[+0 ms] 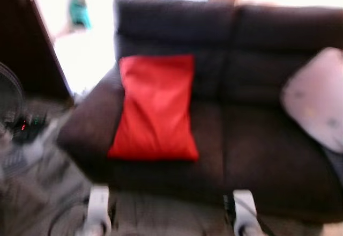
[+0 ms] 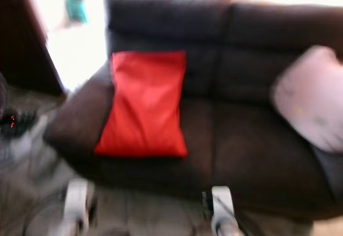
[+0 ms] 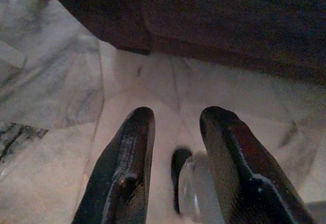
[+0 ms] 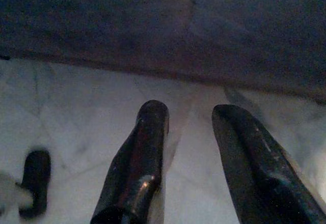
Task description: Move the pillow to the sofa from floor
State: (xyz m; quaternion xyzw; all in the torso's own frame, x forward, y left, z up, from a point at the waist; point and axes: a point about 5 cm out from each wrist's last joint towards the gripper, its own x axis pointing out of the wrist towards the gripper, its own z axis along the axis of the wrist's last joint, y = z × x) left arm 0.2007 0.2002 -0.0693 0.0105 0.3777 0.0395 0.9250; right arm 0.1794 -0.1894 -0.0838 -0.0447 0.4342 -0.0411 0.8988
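From the head camera, blurred, I see the red pillow (image 1: 154,110) lying on the left seat of the dark sofa (image 1: 257,139), leaning against its backrest; a pale cushion (image 1: 316,99) sits far right. My left wrist view shows the left gripper (image 3: 175,132) spread apart and empty above the marble floor (image 3: 56,96). My right wrist view shows the right gripper (image 4: 191,127) likewise parted, empty, near the sofa's front.
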